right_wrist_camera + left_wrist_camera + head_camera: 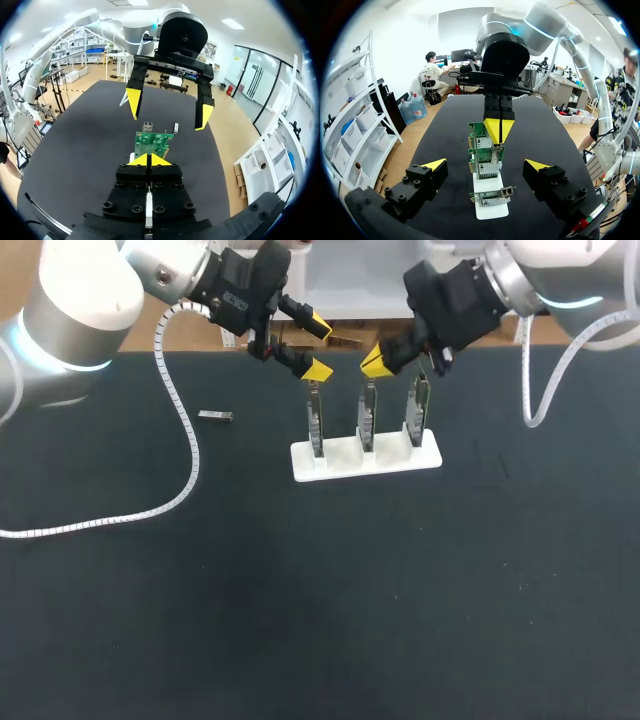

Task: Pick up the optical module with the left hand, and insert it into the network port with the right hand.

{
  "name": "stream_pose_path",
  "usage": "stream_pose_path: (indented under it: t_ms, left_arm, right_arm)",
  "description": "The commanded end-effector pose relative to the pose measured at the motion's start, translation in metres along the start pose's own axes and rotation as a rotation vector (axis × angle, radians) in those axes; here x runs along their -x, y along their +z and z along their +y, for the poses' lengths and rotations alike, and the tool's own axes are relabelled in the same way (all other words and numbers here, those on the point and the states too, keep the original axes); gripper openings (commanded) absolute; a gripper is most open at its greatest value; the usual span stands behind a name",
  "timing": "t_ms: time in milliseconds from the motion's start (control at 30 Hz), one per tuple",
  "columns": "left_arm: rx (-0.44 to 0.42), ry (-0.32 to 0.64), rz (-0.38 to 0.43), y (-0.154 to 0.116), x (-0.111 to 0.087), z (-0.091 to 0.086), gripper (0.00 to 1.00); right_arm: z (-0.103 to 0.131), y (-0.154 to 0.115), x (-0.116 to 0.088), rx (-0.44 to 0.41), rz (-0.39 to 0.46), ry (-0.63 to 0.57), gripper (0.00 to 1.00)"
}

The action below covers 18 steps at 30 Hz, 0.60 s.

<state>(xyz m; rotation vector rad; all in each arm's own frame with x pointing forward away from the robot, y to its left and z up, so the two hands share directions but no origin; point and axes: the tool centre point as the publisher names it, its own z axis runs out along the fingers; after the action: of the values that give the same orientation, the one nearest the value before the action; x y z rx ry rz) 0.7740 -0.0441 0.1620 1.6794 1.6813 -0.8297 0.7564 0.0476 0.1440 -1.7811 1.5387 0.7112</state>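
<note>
Optical module (215, 417) lies apart from left fingers (318, 370).

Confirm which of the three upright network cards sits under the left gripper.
The network card at the white holder's left end, nearest the optical module. The open left gripper hangs above it; the other two stand further right.

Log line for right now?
left gripper open above left card | right gripper shut over middle card | optical module on table, left of holder
</note>
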Motion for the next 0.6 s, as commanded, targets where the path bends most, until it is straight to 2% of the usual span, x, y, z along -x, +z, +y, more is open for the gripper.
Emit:
stream_pose_path:
  t_ms: [33,600]
  left_arm:
    - [0.001,-0.001,0.003,-0.0001,0.0004,-0.0004,1.00]
    - [0.001,-0.001,0.003,-0.0001,0.0004,-0.0004,1.00]
  right_arm:
    - [-0.0012,0.0025,-0.0037,0.006,-0.005,0.001,0.00]
    - [-0.0012,0.0060,-0.0077,0.003,-0.036,-0.007,0.00]
